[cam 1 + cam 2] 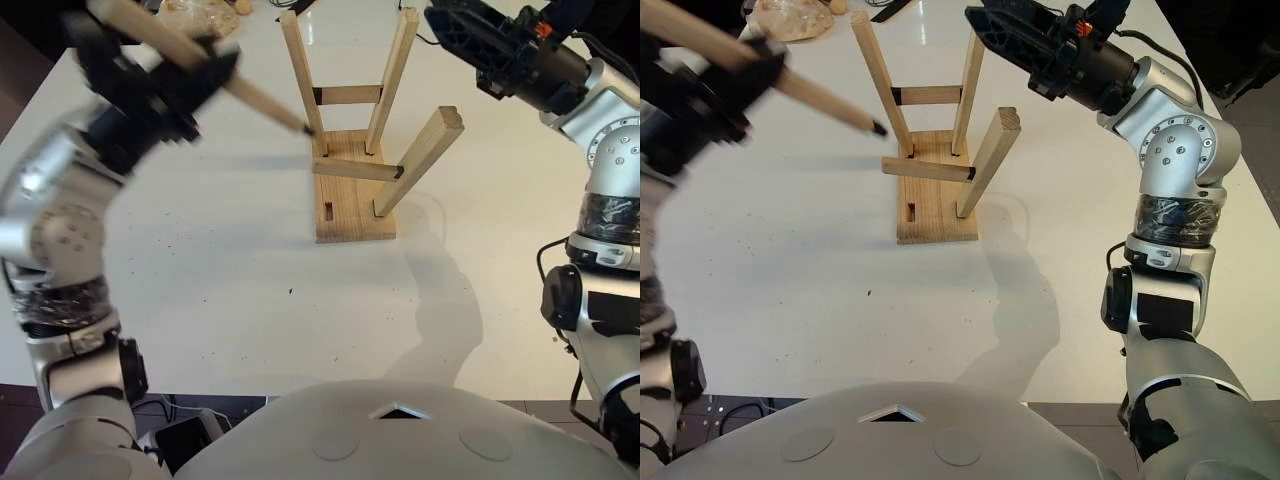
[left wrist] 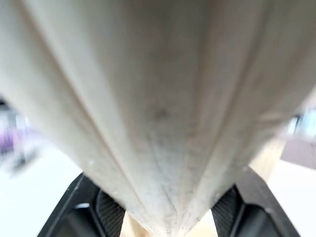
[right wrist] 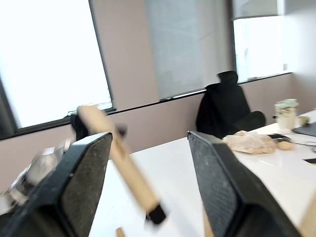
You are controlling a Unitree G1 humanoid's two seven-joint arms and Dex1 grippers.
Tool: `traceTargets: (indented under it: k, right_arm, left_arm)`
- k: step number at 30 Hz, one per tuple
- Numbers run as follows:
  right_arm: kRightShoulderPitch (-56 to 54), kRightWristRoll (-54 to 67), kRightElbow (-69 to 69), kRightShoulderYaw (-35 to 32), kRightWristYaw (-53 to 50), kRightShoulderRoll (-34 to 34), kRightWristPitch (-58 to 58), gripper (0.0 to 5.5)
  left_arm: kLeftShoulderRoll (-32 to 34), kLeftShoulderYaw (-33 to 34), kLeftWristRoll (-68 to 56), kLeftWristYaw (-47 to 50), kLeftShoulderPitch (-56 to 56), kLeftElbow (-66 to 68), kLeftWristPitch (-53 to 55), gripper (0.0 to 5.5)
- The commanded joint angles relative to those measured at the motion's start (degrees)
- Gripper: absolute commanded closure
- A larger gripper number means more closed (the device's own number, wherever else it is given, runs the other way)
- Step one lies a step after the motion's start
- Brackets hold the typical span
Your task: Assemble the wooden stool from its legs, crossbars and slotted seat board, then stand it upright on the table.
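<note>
- While the seat board (image 1: 355,215) lies flat on the white tabletop (image 1: 200,300), about midway between the left and right edges and closer to the far edge, three legs stand up from it.
- Two of them, the far-left leg (image 1: 300,75) and the far-right leg (image 1: 392,75), rise at the board's far end and are joined by a short crossbar (image 1: 350,95).
- A third leg (image 1: 420,160) stands at the board's near right corner and leans outward toward the right edge.
- A second crossbar (image 1: 355,170) runs low across the board from the third leg toward the near left corner.
- An open slot (image 1: 328,210) shows in the board's near left part.
- Above the far left part of the tabletop, the left gripper (image 1: 200,65) is clamped on a fourth leg (image 1: 265,100); its fingers (image 2: 108,217) press against the wood on both sides.
- This held leg slants down toward the board, its dark tip in the air, well above the base of the far-left leg.
- Raised over the far right corner, the right gripper (image 1: 455,35) has its pads (image 3: 86,182) spread apart with nothing gripped.
- At the far edge lies a crumpled plastic bag (image 1: 790,18).
</note>
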Motion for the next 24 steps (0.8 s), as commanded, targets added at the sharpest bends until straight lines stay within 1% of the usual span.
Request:
traceTargets:
  k: [1, 3, 6, 12, 18, 20, 24]
  right_arm:
    - [-4.3, -7.3, 8.6, -0.8, -7.7, 1.9, -7.0, 2.69]
    - [-3.9, -9.7, 11.2, -0.8, -9.4, 2.4, -9.8, 2.69]
    - [-2.4, -11.6, 12.2, -0.8, -9.9, 2.5, -11.8, 2.69]
    - [-0.6, -12.9, 13.6, -2.0, -10.9, 2.7, -13.8, 2.69]
    - [0.8, -14.2, 13.4, -1.7, -11.2, 4.0, -14.7, 2.69]
    - [1.3, -14.7, 12.9, -1.2, -10.5, 3.7, -14.7, 2.69]
    - [1.7, -14.9, 13.6, -2.7, -11.0, 3.0, -14.8, 2.69]
  left_arm:
    - [-3.8, -7.3, 8.5, -2.3, 0.1, 1.6, -5.8, 3.47]
    - [-4.6, -9.7, 11.3, -3.7, 0.9, 2.0, -7.5, 3.47]
    - [-3.8, -12.0, 14.2, -5.8, 4.0, 0.7, -8.4, 3.47]
    - [0.3, -11.8, 13.8, -9.6, 10.1, -4.0, -6.9, 3.47]
    - [-2.2, -15.5, 14.5, -8.5, 11.0, -5.6, -7.0, 3.47]
    - [-1.7, -14.1, 14.4, -8.0, 10.4, -5.9, -7.5, 3.47]
    - [1.0, -10.0, 13.1, -8.6, 7.7, -5.5, -7.0, 3.47]
